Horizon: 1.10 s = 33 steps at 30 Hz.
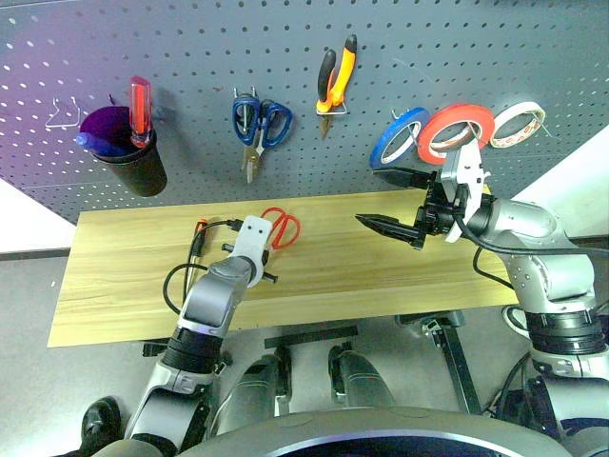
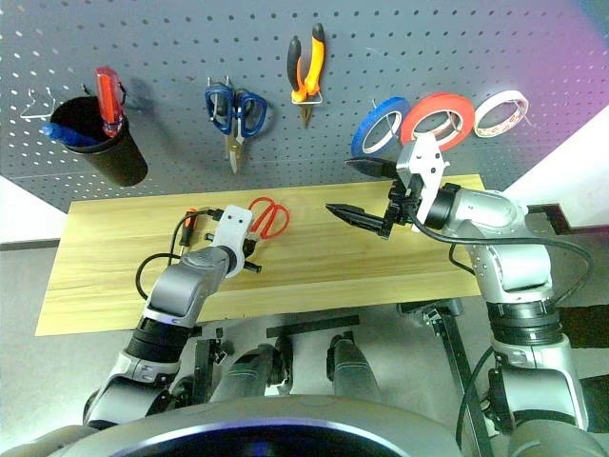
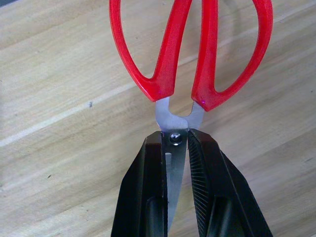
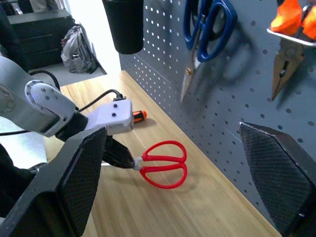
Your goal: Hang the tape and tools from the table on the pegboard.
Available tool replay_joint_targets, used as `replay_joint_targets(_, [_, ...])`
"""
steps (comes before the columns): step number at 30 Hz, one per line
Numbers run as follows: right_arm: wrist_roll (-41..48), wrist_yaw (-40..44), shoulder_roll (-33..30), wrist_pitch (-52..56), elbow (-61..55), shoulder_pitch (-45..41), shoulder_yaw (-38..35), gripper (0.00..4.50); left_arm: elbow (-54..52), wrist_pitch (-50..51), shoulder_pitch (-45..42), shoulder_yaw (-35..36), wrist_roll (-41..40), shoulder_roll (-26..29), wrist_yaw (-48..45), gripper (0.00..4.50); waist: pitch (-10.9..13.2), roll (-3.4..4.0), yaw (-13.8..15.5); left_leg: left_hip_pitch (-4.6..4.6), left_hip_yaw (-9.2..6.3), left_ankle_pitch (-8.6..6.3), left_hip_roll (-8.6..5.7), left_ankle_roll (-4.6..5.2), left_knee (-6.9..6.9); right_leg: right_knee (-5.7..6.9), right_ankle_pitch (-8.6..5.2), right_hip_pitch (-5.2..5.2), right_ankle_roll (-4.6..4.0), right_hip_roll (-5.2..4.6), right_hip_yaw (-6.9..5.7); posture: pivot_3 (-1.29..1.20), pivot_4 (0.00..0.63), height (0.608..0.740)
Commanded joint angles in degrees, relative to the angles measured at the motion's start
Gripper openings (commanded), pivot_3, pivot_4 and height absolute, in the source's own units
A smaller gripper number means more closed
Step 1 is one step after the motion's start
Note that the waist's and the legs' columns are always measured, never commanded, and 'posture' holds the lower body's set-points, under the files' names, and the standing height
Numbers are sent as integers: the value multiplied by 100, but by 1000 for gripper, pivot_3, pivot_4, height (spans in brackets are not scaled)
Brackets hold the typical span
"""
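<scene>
Black cup (image 1: pixel 133 157) with thick red-handled screwdriver (image 1: pixel 140 109) hangs far left on pegboard (image 1: pixel 285 38). Slim screwdriver (image 1: pixel 201 227) lies on table (image 1: pixel 114 286) near back edge, just left of left gripper (image 3: pixel 174 143) — its fingers clamped on blades of red-handled scissors (image 1: pixel 281 227), handles toward pegboard. Blue-handled scissors (image 1: pixel 259 124) and pliers (image 1: pixel 336 81) hang above. Bare wood mid-table. Right gripper (image 1: pixel 390 200) gapes wide, empty, above table right of centre. Behind it blue roll (image 1: pixel 400 136), orange-red tape (image 1: pixel 457 130), beige-white roll (image 1: pixel 519 124) on hooks.

Red-handled scissors (image 3: pixel 190 64) on the table (image 1: pixel 381 276), blades pinched by the left claw (image 3: pixel 175 148).
</scene>
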Motion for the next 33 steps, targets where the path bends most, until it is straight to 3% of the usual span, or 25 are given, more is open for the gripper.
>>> replay_joint_targets(1, [13, 33, 6, -119, -26, -135, -103, 4500, -214, -672, 185, -87, -40, 377, -551, 296, 0, 1, -6, 0, 0, 0, 0, 0, -2, 1, 0, -2, 0, 0, 0, -160, 306, 739])
replay_joint_targets(19, [-105, 130, -107, -298, 283, -203, -180, 4500, -676, -2966, 832, 59, -179, 1255, -1962, 296, 0, 3, -4, -1, 6, 1, -2, -2, 0, 1, 2, -2, -1, -26, -35, -158, 298, 739])
replay_joint_targets(24, [-137, 150, -104, -370, 379, -242, -224, 4500, -1097, -4212, 1252, 131, -150, 1609, -2328, 296, 0, 7, -8, 0, 6, 1, -2, -2, 0, 3, 3, -2, -2, -30, -43, -147, 294, 739])
replay_joint_targets(27, [-163, 197, -116, -432, 428, -213, -225, 4500, -1159, -5352, 1408, 225, 262, 1781, -2096, 296, 1, 8, 5, 0, 6, 1, -1, -3, 0, 3, 3, -2, -2, -40, -58, -141, 292, 739])
replay_joint_targets(33, [300, 742, -284, -192, 206, 26, -376, 4500, -1341, -6132, 1491, 703, 191, 1869, -1956, 296, 0, 9, 40, 1, 8, 1, -2, -2, 5, 2, 7, 2, -9, -71, -111, -123, 283, 739])
